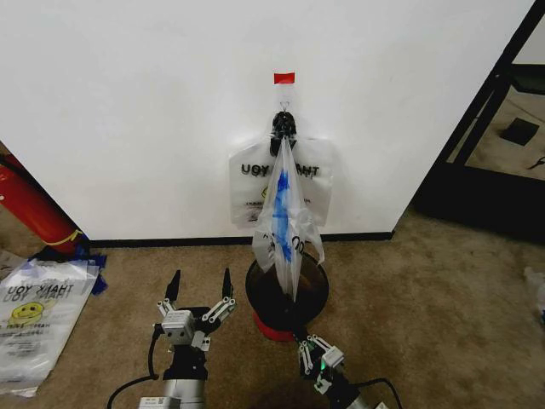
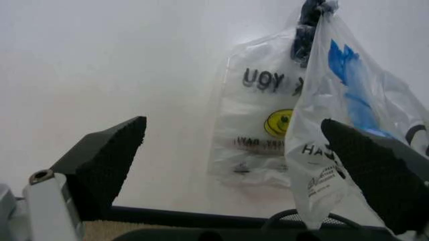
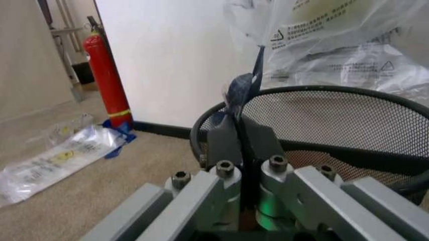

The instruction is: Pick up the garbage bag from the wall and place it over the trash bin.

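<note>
Garbage bag (image 1: pixel 288 213) hangs ahead of open left claw (image 1: pixel 201 286); right claw (image 1: pixel 305 348) closed

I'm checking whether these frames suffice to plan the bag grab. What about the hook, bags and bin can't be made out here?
- How the handles sit on the hook: too small in the head view, cut off in the left wrist view.
- Inside the trash bin: the front garbage bag hangs over its mouth.
- The rear bag: partly covered by the front one.
- The left gripper is open, short of the bags.
</note>
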Controlling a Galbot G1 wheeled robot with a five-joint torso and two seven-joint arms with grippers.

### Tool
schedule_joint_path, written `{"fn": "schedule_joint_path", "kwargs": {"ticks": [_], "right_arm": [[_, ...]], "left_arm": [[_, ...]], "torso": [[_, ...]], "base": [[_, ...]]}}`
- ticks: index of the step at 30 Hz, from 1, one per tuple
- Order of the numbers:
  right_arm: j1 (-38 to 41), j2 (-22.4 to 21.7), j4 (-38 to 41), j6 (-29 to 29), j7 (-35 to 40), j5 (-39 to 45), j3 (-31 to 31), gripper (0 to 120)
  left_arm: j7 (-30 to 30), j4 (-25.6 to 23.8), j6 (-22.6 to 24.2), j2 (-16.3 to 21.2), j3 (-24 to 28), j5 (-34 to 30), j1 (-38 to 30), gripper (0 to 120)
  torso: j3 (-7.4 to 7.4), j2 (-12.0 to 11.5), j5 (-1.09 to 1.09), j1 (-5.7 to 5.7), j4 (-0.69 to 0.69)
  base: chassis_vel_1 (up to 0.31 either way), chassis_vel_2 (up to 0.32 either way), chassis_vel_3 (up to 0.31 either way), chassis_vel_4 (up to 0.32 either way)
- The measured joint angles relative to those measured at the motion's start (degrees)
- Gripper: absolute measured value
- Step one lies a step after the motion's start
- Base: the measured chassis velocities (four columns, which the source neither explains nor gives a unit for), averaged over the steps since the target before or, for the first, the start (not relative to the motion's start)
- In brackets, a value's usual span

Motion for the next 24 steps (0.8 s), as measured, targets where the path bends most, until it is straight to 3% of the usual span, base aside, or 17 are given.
{"fn": "schedule_joint_path", "kwargs": {"ticks": [13, 22, 24], "right_arm": [[0.95, 0.06, 2.68, -1.4, 2.86, 0.8, -1.15, 0], [4.84, -0.98, 11.04, -10.15, 10.72, 8.98, -1.83, 0], [5.63, -1.14, 11.98, -11.15, 11.62, 9.9, -1.11, 0]], "left_arm": [[0.03, -1.12, 0.58, 1.37, 0.7, -0.02, -0.32, 100], [0.13, -6.75, 7.77, 11.31, 3.39, -5.46, -4.39, 100], [0.15, -8.85, 11.44, 16.27, 4.9, -9.31, -7.14, 100]], "torso": [[0.0, 0.0, 0.0, 0.0, 0.01], [0.01, 0.0, -0.01, 0.0, 0.01], [0.01, 0.0, 0.0, 0.0, 0.01]], "base": [[0.0, 0.0, 0.0, 0.0], [0.0, 0.0, 0.0, 0.0], [0.0, 0.0, 0.0, 0.0]]}}
